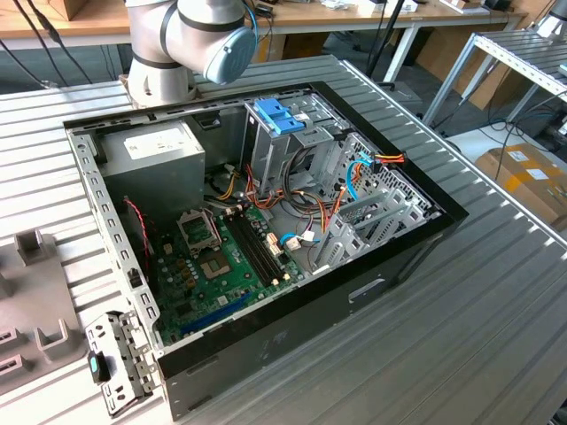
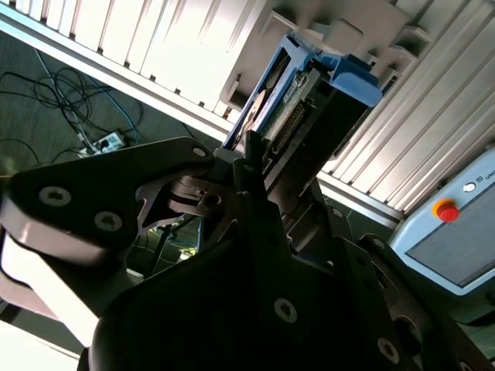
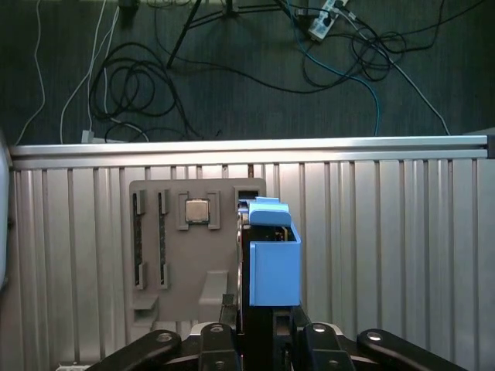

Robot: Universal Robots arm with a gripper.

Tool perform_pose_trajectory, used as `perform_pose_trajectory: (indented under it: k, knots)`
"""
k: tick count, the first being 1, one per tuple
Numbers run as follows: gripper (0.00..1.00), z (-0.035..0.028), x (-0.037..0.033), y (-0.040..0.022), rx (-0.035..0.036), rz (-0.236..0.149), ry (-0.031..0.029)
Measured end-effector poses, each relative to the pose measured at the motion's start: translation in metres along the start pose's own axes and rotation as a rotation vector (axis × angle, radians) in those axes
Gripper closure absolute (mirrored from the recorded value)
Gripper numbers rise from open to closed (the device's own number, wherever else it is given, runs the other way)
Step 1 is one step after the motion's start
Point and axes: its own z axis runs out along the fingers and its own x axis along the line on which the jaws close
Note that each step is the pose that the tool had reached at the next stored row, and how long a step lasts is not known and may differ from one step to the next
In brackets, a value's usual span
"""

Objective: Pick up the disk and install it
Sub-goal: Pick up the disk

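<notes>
Your disk (image 3: 272, 263) is in the claw (image 3: 259, 321). The fingers are drawn in narrow against its two flat faces, and the second wrist view shows the claw (image 2: 251, 154) gripping the disk (image 2: 298, 108) at its near end. It stands on edge, with its thin side turned to you in the first wrist view. Its long axis runs straight out from the claw, and the blue plastic end points away. A strip of label shows along one face in the second wrist view, but you cannot read the print at that angle.

The disk hangs over the grey tray (image 3: 209, 255), just beside a square chip (image 3: 197, 210) seated in it. I cannot tell whether its far end touches the tray.

The tray lies on a ribbed aluminium counter (image 3: 387, 247). In the exterior view you see the tray (image 1: 27, 292) at the exterior view's left and the open computer case (image 1: 266, 354) beside it on the counter (image 1: 461, 336). Inside the case, the white sticker on the grey box (image 1: 164, 146) carries print too fine to read. A metal cage with a blue top (image 1: 279, 115) stands near it.

A pendant with a red button (image 2: 445, 210) sits at the counter's edge. Below the counter, a dark floor (image 3: 62, 46) carries loose cables and a power strip (image 3: 321, 23). Wooden benches, a metal rack and a cardboard box (image 1: 523, 177) stand beyond.
</notes>
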Motion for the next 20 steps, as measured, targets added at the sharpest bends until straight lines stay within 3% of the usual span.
perform_pose_trajectory:
  k: [20]
  knots:
    - [0.65,0.0002,-0.0006,-0.0198,0.0,0.0,-0.0001]
